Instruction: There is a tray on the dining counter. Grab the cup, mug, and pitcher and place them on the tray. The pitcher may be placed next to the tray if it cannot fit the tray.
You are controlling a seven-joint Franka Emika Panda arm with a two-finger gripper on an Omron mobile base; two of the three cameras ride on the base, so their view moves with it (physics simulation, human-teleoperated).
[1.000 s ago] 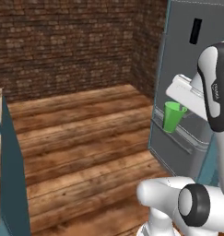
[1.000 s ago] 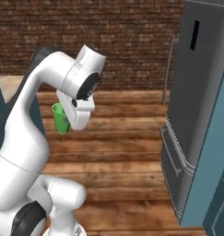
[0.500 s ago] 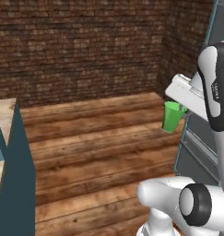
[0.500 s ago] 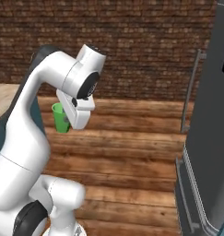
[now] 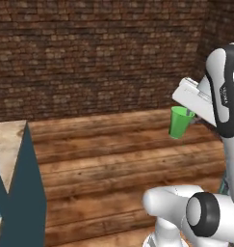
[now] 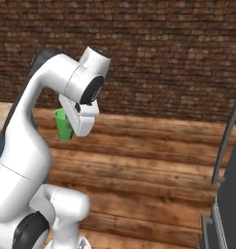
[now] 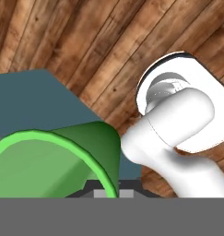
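Note:
The bright green cup point(image 5: 178, 123) hangs in the air over the wooden floor, tilted slightly, with my gripper point(image 5: 190, 115) shut on its rim. From the other side the cup point(image 6: 63, 126) peeks out from behind the white hand, where the gripper point(image 6: 71, 121) holds it. In the hand view the cup's point(image 7: 53, 156) green rim and wall sit right at the gripper point(image 7: 109, 186). The dining counter's point(image 5: 6, 141) beige marbled top and teal base stand at the far left. The tray, mug and pitcher are out of view.
A brick wall point(image 5: 99, 53) closes the back of the room. Open wooden plank floor point(image 5: 109, 154) lies ahead. A grey fridge edge point(image 6: 230, 189) with its handle stands at the right. The robot's white base point(image 7: 178, 106) sits below the hand.
The whole picture has shifted as the base turned left: the fridge slid off to the right and the dining counter came in at the left. The cup stays in the shut gripper.

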